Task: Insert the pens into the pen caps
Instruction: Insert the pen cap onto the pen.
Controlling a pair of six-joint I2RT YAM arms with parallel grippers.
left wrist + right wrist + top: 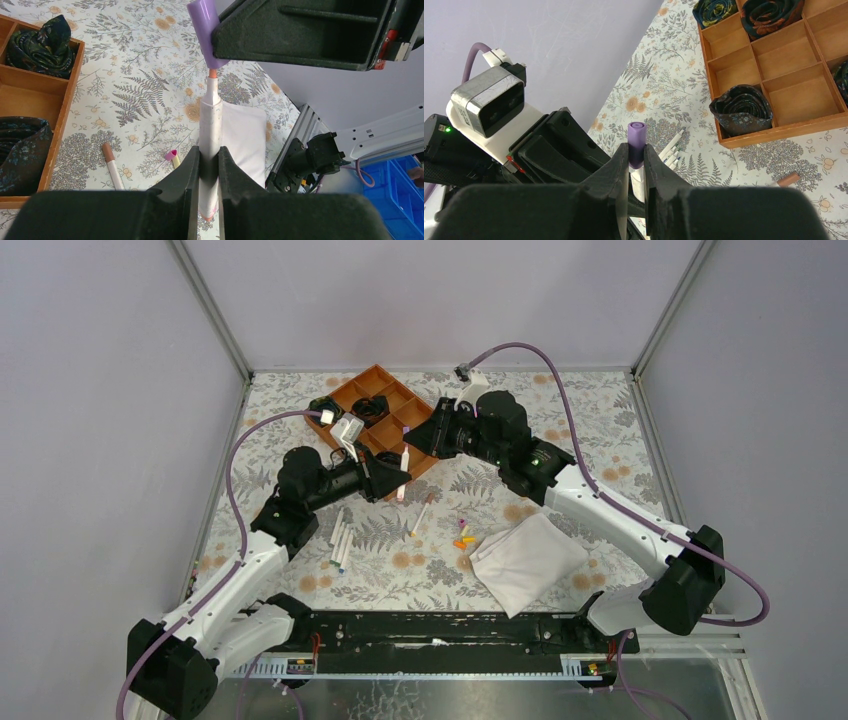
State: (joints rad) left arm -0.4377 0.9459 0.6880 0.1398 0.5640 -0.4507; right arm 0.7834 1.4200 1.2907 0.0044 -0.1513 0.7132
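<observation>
My left gripper [209, 151] is shut on a white pen [210, 120] and holds it above the table, its orange tip [212, 74] pointing at the purple cap [204, 31]. My right gripper [636, 150] is shut on that purple cap [636, 137]. The pen's tip sits right at the cap's mouth. From above, the two grippers [392, 476] [427, 436] meet by the tray's near corner. Several more pens [340, 535] lie left of centre, and one pen [422, 515] lies in the middle. Small coloured caps [463, 535] lie beside the cloth.
A wooden compartment tray [372, 382] with rolled dark cloths stands at the back. A folded white cloth [525, 560] lies front right. A brown-ended pen [112, 167] and a pink-and-yellow cap [172, 156] lie on the floral table cover below the grippers.
</observation>
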